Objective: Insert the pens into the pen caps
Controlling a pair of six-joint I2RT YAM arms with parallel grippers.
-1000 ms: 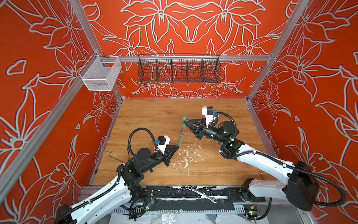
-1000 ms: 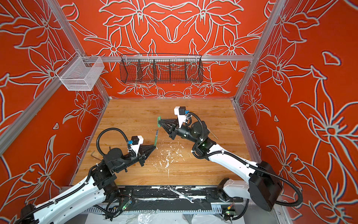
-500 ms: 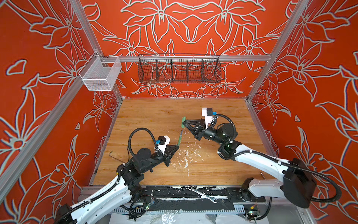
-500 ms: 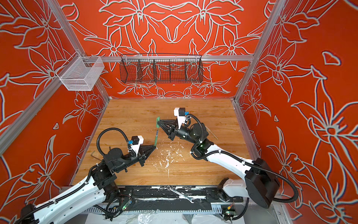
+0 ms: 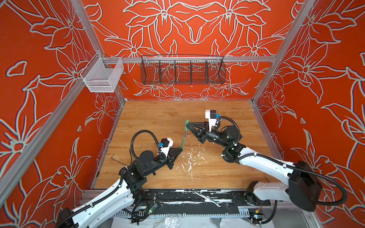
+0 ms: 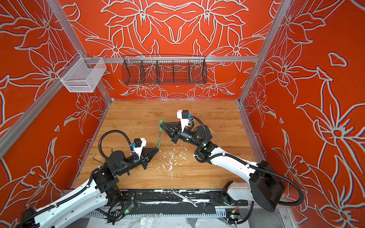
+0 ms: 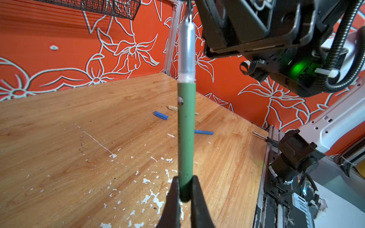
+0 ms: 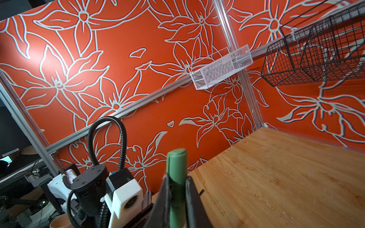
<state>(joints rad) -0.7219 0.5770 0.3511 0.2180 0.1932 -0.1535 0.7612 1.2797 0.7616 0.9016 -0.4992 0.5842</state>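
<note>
Mid-cell, above the flecked worktop (image 5: 148, 118), I bring the green pen (image 5: 183, 139) up to the green cap (image 5: 186, 124). My left jaws are pinched on the pen's tail end, my right jaws are pinched across the cap, and both pieces hang clear of the wood. The pen's tip sits at, or just short of, the cap's mouth. Its grey front section shows bare in the left wrist view, so I judge this pairing lined up but not pushed home. Nothing else looks finished. A blue cap (image 7: 161, 115) and a blue pen (image 7: 204, 132) lie on the worktop beyond, near each other but not joined. A beige pen (image 6: 215, 135) lies beside my right arm (image 5: 262, 161), toward the right wall. Whether it wears its cap I cannot tell, and I see no loose beige cap. That leaves, by my reckoning, the green push, the blue pair and perhaps the beige. My left arm (image 5: 110, 195) comes in low from the near left corner, wrist aimed at the middle, holding the pen tilted up and away from me. My right arm comes in from the near right, elbow folded, wrist doubled back leftward. The cap's closed end pokes past the jaws in the right wrist view, so I take its open end to face the pen.
</note>
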